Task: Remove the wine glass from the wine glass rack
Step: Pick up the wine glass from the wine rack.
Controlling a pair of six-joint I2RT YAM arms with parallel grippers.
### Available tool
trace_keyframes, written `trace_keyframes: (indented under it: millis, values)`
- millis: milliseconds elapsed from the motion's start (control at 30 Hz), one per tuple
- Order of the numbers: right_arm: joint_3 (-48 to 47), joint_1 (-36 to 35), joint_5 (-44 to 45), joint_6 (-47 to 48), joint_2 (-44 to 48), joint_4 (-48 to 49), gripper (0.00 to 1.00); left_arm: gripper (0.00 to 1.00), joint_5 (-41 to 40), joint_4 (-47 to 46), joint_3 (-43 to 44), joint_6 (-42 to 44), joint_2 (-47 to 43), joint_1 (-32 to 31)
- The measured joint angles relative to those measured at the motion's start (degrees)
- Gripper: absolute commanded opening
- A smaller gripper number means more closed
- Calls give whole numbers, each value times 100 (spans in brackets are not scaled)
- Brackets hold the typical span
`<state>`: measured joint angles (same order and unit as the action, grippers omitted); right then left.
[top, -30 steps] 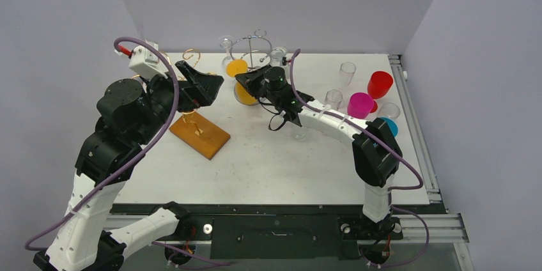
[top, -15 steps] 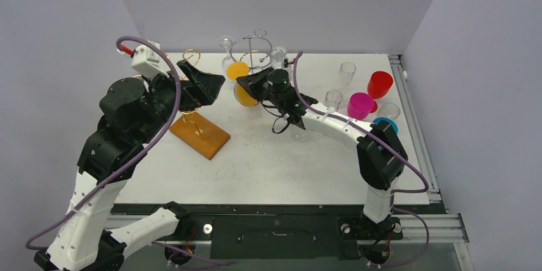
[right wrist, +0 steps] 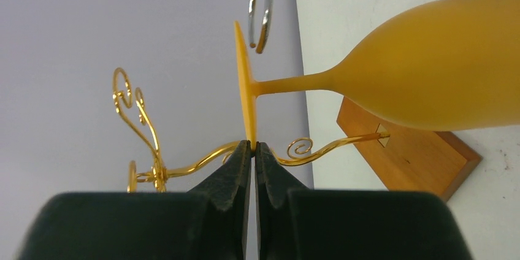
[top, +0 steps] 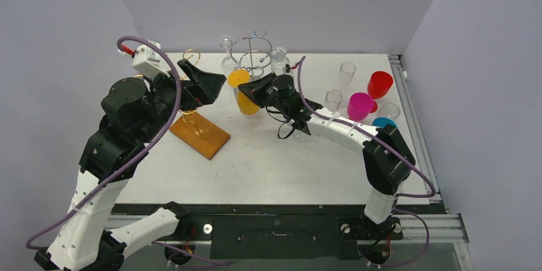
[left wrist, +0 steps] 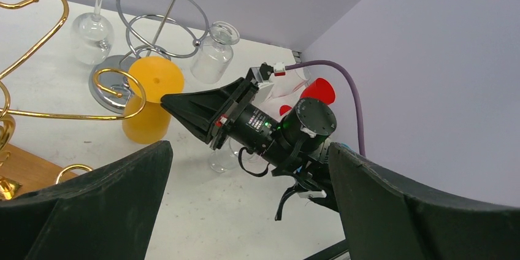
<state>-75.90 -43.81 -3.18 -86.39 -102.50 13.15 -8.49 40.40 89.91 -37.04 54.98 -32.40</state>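
An orange frosted wine glass hangs upside down, its round foot pinched edge-on between the shut fingers of my right gripper. The right wrist view shows the foot clamped at the tips of this gripper, with the bowl to the right. The glass sits just in front of the chrome wine glass rack, apart from its rings. My left gripper hovers open to the left of the glass, holding nothing.
Two clear glasses hang on the chrome rack. A gold wire rack stands on a wooden base at the left. Red, magenta, blue and clear cups stand at the right.
My right gripper has carried the orange glass towards the near side, away from the chrome rack. The left arm has barely moved.
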Motion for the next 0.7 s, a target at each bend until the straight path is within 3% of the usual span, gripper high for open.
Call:
trace_keyframes:
  millis: [700]
  values:
    - [1185, 98, -214, 249, 2245, -306, 0, 96, 378, -341, -66, -282, 155, 0]
